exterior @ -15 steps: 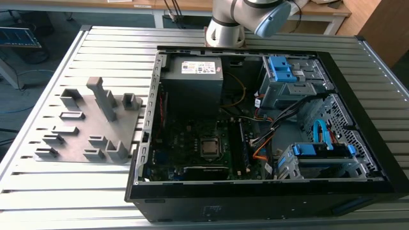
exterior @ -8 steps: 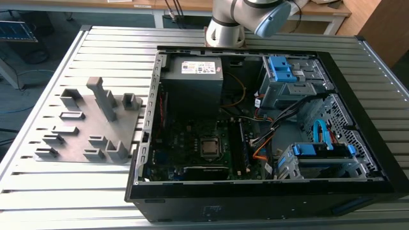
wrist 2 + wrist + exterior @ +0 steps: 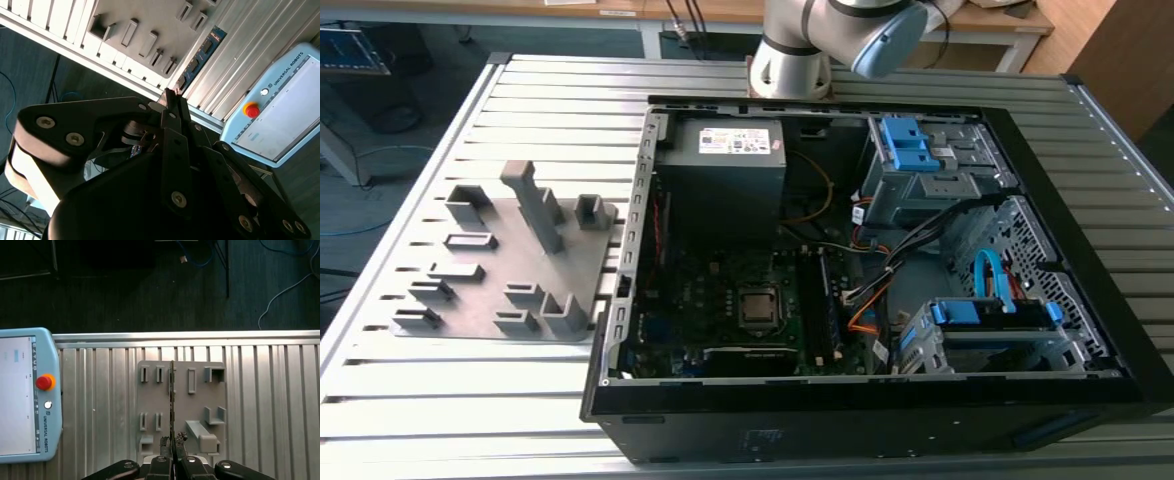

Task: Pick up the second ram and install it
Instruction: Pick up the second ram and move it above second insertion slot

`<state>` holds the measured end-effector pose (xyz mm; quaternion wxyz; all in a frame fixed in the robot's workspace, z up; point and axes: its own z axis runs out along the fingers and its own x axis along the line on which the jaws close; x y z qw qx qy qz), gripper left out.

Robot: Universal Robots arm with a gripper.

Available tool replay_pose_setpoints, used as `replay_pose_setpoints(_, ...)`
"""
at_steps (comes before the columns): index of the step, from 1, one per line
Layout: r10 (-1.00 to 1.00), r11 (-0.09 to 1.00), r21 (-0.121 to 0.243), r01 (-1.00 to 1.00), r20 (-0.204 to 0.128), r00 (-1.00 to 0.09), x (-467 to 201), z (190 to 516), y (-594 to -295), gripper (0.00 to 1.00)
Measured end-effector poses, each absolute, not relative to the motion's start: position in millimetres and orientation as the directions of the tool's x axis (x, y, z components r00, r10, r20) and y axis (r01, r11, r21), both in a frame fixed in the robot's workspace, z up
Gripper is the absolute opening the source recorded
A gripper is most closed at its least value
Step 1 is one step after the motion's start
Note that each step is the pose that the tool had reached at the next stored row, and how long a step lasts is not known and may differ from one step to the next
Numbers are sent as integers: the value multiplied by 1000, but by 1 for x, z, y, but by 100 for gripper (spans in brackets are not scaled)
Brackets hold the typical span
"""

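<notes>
- While the hand [image 3: 170, 96] has its fingers pressed together on one end of the second ram [image 3: 204, 50], the stick juts straight out from the fingertips. Its blue-green face and black chips show in the second wrist view.
- Seen edge-on in the first wrist view, the second ram [image 3: 171, 390] is a thin dark line. It runs from the hand [image 3: 172, 444] across the gray holder plate [image 3: 185, 405], between two rows of its blocks [image 3: 215, 415].
- How far above the plate the stick hangs cannot be told.
- In the exterior view the holder plate [image 3: 500, 265] lies on the ribbed metal counter [image 3: 480, 100], near the counter's edge on the exterior view's left. Blocks of differing height stand on it.
- Just beside the plate, the open computer case [image 3: 854, 412] takes up the middle of the counter and reaches toward its edge on the exterior view's right.
- Inside the case lie a motherboard with its processor socket [image 3: 757, 305], a gray power supply [image 3: 720, 190], blue drive brackets [image 3: 907, 145] and loose cables [image 3: 861, 285].
- The arm [image 3: 790, 60] stands behind the case, near the counter's far edge.
- A pale blue teach pendant [image 3: 20, 395] with a red button [image 3: 45, 382] lies on the counter beside the plate, apart from it.
- Beyond the counter's edge nearest the plate, the dark floor [image 3: 125, 285] shows.
</notes>
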<state>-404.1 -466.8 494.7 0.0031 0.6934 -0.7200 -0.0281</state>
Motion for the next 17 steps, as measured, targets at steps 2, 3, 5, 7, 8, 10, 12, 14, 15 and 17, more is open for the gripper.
replay_pose_setpoints(2, -999, 37, 45, -998, -34, -38, -404, 497, -467, 14)
replay_pose_setpoints(3, -999, 37, 45, -998, -34, -38, -404, 498, -467, 14)
replay_pose_setpoints(5, -999, 37, 45, -998, -35, -38, -404, 500, -467, 14)
replay_pose_setpoints(7, -999, 37, 45, -998, -35, -38, -404, 503, -467, 14)
replay_pose_setpoints(8, -999, 37, 45, -998, -35, -38, -404, 505, -467, 14)
replay_pose_setpoints(10, -999, 37, 45, -998, -34, -38, -404, 508, -467, 14)
replay_pose_setpoints(12, -999, 37, 45, -998, -34, -38, -404, 510, -467, 14)
replay_pose_setpoints(14, -999, 37, 45, -998, -34, -38, -404, 513, -467, 14)
replay_pose_setpoints(15, -999, 37, 45, -998, -34, -38, -404, 515, -467, 14)
replay_pose_setpoints(17, -999, 37, 45, -998, -34, -38, -404, 517, -467, 14)
